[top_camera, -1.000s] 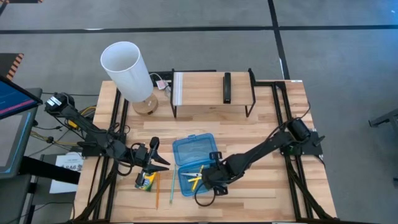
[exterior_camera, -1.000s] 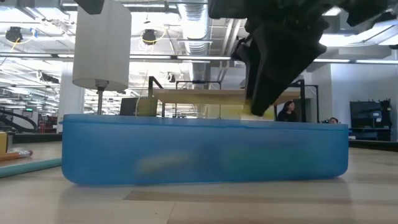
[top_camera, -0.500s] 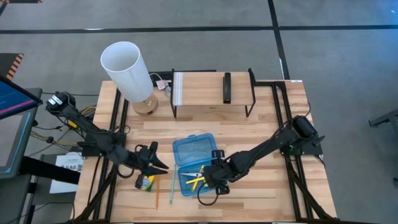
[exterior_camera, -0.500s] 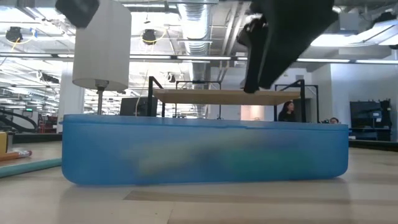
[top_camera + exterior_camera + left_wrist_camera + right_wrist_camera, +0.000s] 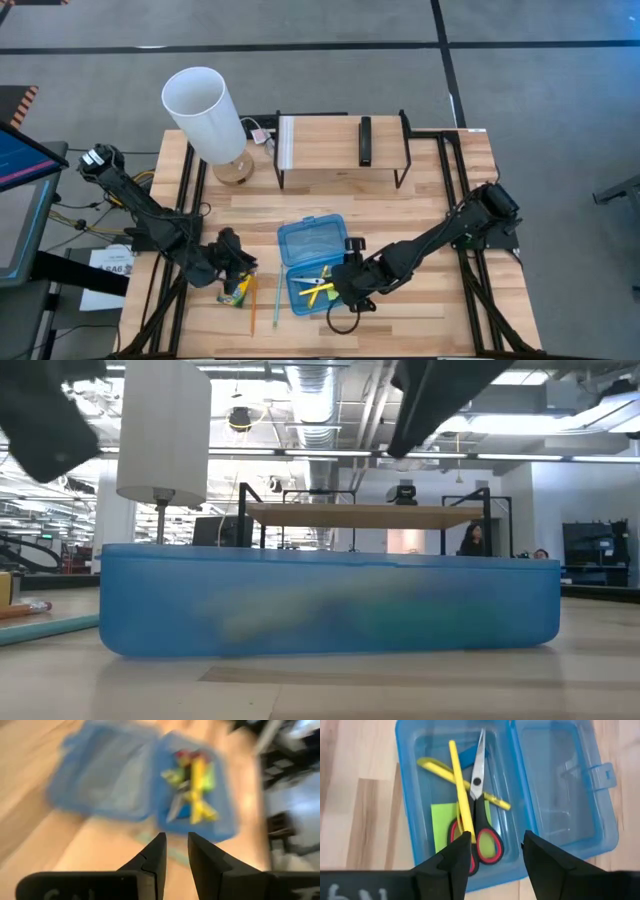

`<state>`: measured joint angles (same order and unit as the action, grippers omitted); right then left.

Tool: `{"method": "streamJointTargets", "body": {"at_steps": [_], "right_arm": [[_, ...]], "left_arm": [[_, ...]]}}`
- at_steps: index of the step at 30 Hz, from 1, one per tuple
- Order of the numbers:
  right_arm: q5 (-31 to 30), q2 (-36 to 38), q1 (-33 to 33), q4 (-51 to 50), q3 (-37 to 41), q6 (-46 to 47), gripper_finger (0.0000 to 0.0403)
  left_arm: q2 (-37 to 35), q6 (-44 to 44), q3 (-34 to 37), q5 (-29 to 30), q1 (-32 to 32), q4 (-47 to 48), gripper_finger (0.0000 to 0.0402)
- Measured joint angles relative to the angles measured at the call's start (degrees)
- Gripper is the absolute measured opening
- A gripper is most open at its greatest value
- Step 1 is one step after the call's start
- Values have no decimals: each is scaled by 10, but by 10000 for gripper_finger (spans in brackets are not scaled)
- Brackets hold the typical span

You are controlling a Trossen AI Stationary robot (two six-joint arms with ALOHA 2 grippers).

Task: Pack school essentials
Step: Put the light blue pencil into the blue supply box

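Note:
The blue translucent case (image 5: 312, 265) lies open on the table, its tray on the near side. In the tray I see the red-handled scissors (image 5: 479, 815), yellow pencils (image 5: 460, 790) and the lime-green sticky-note pad (image 5: 442, 817). The yellow-green crayon box (image 5: 237, 291) lies on the table left of the case. My right gripper (image 5: 495, 845) hovers open above the tray's right end. My left gripper (image 5: 238, 268) hangs over the crayon box, its fingers (image 5: 159, 851) a narrow gap apart and holding nothing. The left wrist view is blurred. I cannot make out the eraser.
An orange pencil (image 5: 252, 303) and a teal stick (image 5: 276, 310) lie on the table between the crayon box and the case. A lamp with a white shade (image 5: 205, 110) and a wooden shelf rack (image 5: 340, 145) stand toward the far edge. People show in the room beyond.
My right gripper has risen clear of the case's tray. My left gripper has swung down over the crayon box. A yellow thing has gone from my right gripper's fingers into the case.

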<state>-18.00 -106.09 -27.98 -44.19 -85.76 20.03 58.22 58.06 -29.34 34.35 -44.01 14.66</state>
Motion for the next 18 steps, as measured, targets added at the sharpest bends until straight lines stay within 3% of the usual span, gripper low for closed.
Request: {"method": "streamJointTargets", "body": {"at_steps": [5,8,11,14,18], "right_arm": [[-2,0,5,7,0,-4,192],[-3,0,8,15,0,-4,189],[-3,0,7,13,0,-6,188],[-2,0,7,13,0,-6,188],[-2,0,7,14,0,-6,188]], "left_arm": [[1,123,-48,-24,11,192,66],[17,128,-64,-45,9,199,66],[56,111,-78,-57,-2,147,66],[126,97,-118,-64,-10,127,66],[232,111,-200,-97,-10,175,66]]}}
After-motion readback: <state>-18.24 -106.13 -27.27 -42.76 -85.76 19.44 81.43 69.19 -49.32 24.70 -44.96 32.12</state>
